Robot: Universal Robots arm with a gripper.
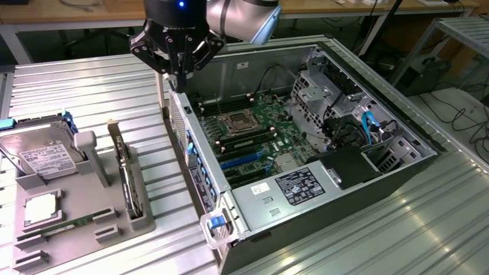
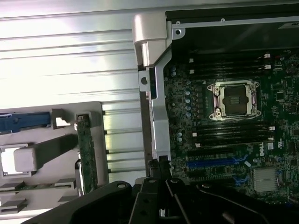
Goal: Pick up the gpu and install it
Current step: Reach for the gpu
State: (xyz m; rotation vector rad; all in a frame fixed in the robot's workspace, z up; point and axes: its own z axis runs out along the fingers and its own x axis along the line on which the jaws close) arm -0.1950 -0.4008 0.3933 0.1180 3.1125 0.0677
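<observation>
the arm hangs over the ribbed metal table (image 1: 91, 91) with its gripper (image 1: 177, 79) poised above the rear wall of the open computer case (image 1: 321, 235), fingers drawn together and holding nothing. the gpu (image 1: 126, 172) has not been picked up: it stands on edge in a slot of the grey tray (image 1: 91, 197), along the side of the tray nearest the case and just beside the case's rear wall. the step in hand looks like the approach to that card. done well, it would mean centring over the card's top edge, spreading the fingers wider than the thin board before descending, gripping bare board and not the fan, and lifting straight up so the card does not bind in its slot. the case wall close by leaves little room on that side, so a tilted approach risks a knock. as for what holds what, the case lies on its side and contains the motherboard (image 1: 252, 134), a silver power supply (image 1: 306, 186) with a dark label, a metal drive cage (image 1: 317, 86) and loose cables. on the board are an empty cpu socket (image 1: 235, 122) and blue expansion slots (image 1: 240, 160). the tray holds, besides the gpu, a hard drive (image 1: 42, 154) propped at the far end, a square silver chip (image 1: 40, 209) lying flat, and a ram stick (image 1: 65, 225) lying near the front.
</observation>
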